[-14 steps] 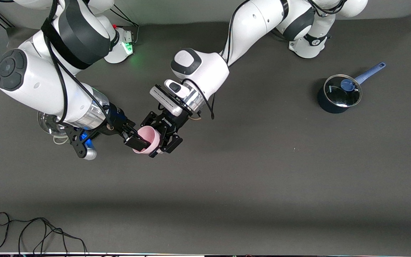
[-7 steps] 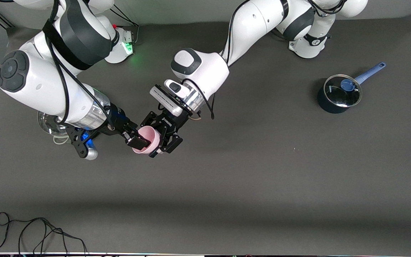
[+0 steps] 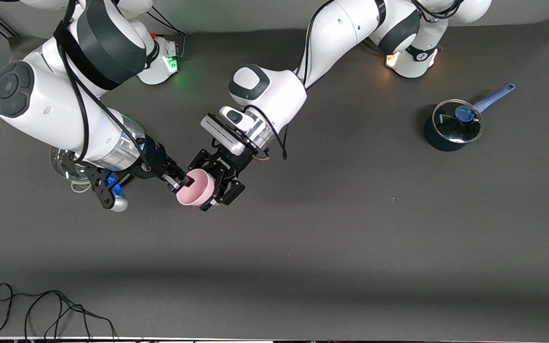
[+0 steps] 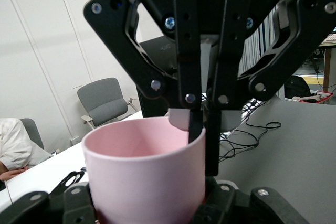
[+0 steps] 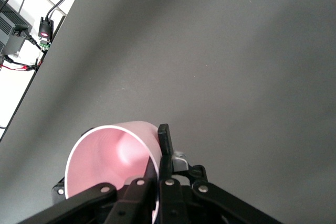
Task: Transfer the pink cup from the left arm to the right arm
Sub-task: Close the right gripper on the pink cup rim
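Pink cup [image 3: 196, 187] is up in the air over the table [image 3: 331, 238], toward the right arm's end, pinched from both sides at once. Left claw [image 3: 213, 186] is clamped on the cup's body, cup mouth tipped toward the right arm. Right claw [image 3: 182, 182] has its fingers closed thin on the rim wall, one inside, one outside; the right wrist view shows that clearly on the cup [image 5: 113, 163], and the left wrist view shows the same pinch at the rim [image 4: 197, 129].

Step in hand, as I read it: handoff, both grips on, left release not yet done. To do it well:
- confirm the right pinch is seated deep on the wall, not just at the lip; a thin smooth rim can slip or flex
- open left slowly and only partway first, watch for the cup sagging or rotating
- keep the right arm static while left lets go, then back left out along its own finger axis so it doesn't knock the cup

Pose: right arm reaches in high from its base, wrist bent steeply down. Left arm is stretched across the middle, wrist roughly level. Lidded blue saucepan [image 3: 452, 126] sits well apart, on the left arm's side.
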Robot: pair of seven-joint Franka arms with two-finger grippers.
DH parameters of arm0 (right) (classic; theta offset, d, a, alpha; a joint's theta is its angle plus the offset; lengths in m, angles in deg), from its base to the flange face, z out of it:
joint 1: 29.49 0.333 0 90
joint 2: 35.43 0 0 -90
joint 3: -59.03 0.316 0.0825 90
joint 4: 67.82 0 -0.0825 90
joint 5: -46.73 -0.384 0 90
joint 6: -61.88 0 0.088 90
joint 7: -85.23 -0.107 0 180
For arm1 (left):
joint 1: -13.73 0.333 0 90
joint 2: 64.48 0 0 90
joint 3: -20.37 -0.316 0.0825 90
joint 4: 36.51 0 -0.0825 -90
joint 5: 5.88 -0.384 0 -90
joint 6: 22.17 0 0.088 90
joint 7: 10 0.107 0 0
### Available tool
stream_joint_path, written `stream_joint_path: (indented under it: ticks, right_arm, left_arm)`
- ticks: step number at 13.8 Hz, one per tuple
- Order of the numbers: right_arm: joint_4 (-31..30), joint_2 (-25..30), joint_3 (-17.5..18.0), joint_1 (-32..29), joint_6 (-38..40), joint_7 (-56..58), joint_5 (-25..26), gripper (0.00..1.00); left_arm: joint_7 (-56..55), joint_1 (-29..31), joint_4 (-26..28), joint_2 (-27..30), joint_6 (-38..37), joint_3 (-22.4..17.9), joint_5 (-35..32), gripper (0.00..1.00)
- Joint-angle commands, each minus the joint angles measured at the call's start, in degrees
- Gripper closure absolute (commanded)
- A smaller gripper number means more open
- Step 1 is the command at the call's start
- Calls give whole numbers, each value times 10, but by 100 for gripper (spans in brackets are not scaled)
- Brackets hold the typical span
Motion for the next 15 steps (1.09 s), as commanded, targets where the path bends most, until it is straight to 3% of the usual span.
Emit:
stream_joint_path:
  ticks: [1, 5, 6, 9, 13, 15]
  right_arm:
    - [5, 6, -3, 3, -6, -8, 9, 100]
    - [5, 6, -3, 4, -5, -8, 15, 100]
    - [5, 6, -3, 3, -5, -8, 16, 100]
    - [9, 6, -3, 3, -5, -7, 18, 100]
    - [15, 1, -9, -4, -7, 9, 63, 100]
    - [18, 1, -16, -20, -6, 43, 78, 100]
  left_arm:
    - [-13, -8, -9, -3, 5, -6, -2, 100]
    - [-13, -8, -9, -3, 5, -10, -3, 100]
    - [-12, -8, -9, -2, 5, -12, -13, 1]
    - [-24, -7, -6, 5, 1, -13, -27, 0]
    - [-26, 8, 3, 22, -23, -11, -31, 0]
    - [-26, 28, 46, 53, -52, -10, -34, 0]
